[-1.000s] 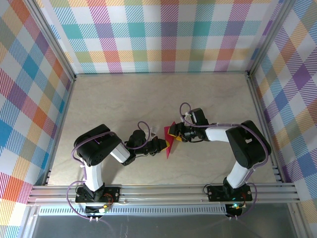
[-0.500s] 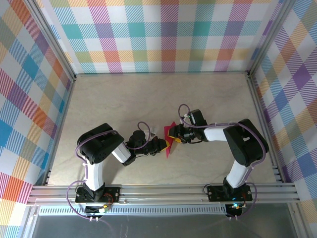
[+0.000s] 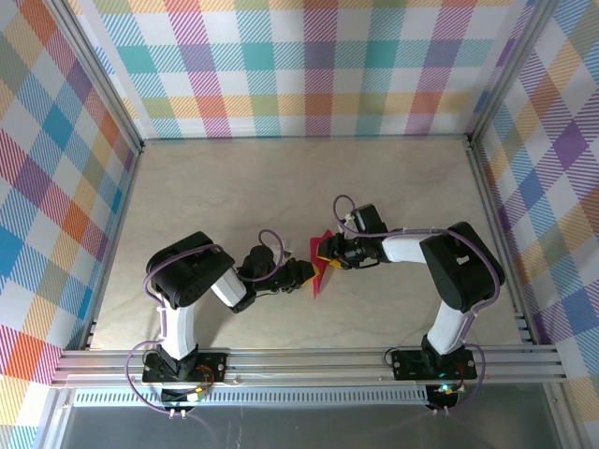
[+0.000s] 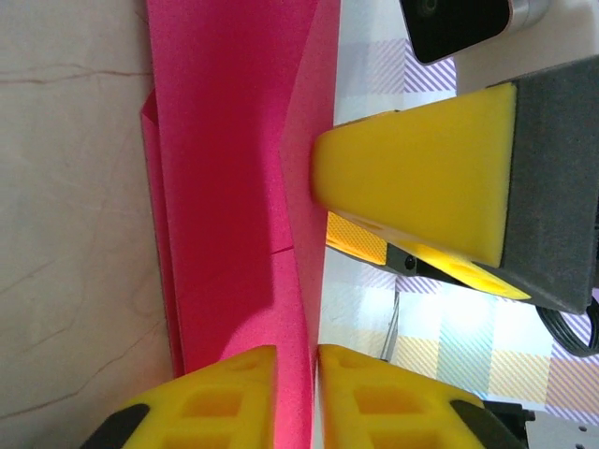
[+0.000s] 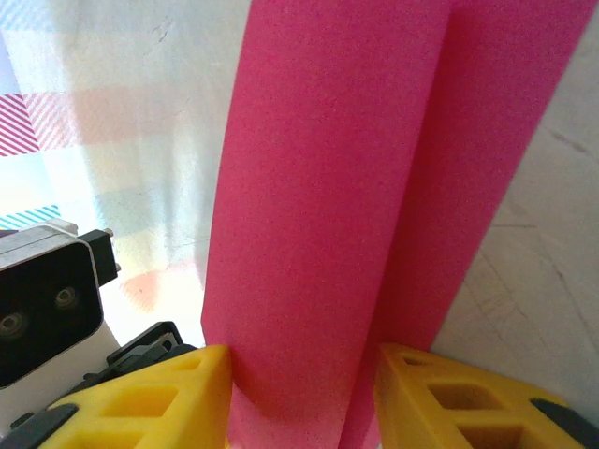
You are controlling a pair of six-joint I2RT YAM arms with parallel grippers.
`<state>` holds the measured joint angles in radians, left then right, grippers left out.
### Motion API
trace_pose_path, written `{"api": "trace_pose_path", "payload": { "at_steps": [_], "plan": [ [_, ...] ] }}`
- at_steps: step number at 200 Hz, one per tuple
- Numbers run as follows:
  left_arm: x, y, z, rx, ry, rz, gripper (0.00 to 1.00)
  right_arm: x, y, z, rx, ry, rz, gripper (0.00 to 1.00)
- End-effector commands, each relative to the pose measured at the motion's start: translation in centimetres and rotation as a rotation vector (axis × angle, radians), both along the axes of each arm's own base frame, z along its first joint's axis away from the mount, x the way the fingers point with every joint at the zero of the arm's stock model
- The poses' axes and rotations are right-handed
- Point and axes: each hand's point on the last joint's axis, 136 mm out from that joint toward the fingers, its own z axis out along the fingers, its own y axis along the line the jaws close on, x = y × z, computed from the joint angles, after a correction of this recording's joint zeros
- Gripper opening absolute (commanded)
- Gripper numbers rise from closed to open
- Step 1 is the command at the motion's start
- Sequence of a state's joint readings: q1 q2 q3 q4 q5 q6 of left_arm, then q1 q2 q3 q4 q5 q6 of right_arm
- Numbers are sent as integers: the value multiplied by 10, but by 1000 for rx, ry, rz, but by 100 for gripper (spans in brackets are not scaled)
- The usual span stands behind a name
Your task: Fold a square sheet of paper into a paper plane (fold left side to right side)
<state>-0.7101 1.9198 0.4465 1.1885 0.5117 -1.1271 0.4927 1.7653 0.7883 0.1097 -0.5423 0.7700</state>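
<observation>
Top view: folded pink paper near the middle of the table; left gripper and right gripper meeting it there from opposite sides.

Left wrist: one flap raised off the table, its edge between nearly closed left jaws; pinched or loose, cannot tell. Right pad against the flap.

Right wrist: right jaws apart, the paper filling the gap above the table.

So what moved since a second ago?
The back of the right gripper crept a little to the left, its fingers still at the pink paper, and its arm's elbow followed. The left gripper stayed where it was, with the paper's edge between its fingers. The paper still stands folded between the two grippers in the middle of the table.
</observation>
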Motion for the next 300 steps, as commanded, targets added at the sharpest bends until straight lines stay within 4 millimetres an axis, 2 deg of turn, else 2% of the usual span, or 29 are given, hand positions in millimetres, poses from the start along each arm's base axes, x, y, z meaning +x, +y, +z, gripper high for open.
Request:
{"api": "trace_pose_path", "payload": {
  "at_steps": [1, 55, 142, 166, 231, 300],
  "plan": [
    [3, 6, 14, 3, -56, 8, 23, -6, -13, -29, -112, 28, -7, 44],
    [9, 27, 13, 77, -56, 53, 35, -5, -11, -27, -106, 19, -8, 44],
    [21, 11, 8, 67, -39, 17, 35, -4, -12, -27, -113, 20, -11, 44],
    [24, 8, 5, 68, -36, 15, 32, -5, -11, -27, -115, 19, -9, 44],
    [30, 9, -5, 141, -46, 13, 14, -6, -11, -28, -121, 21, -5, 44],
    [31, 12, -9, 192, -56, 11, 8, -9, -14, -33, -158, 28, 8, 44]
  ]
}}
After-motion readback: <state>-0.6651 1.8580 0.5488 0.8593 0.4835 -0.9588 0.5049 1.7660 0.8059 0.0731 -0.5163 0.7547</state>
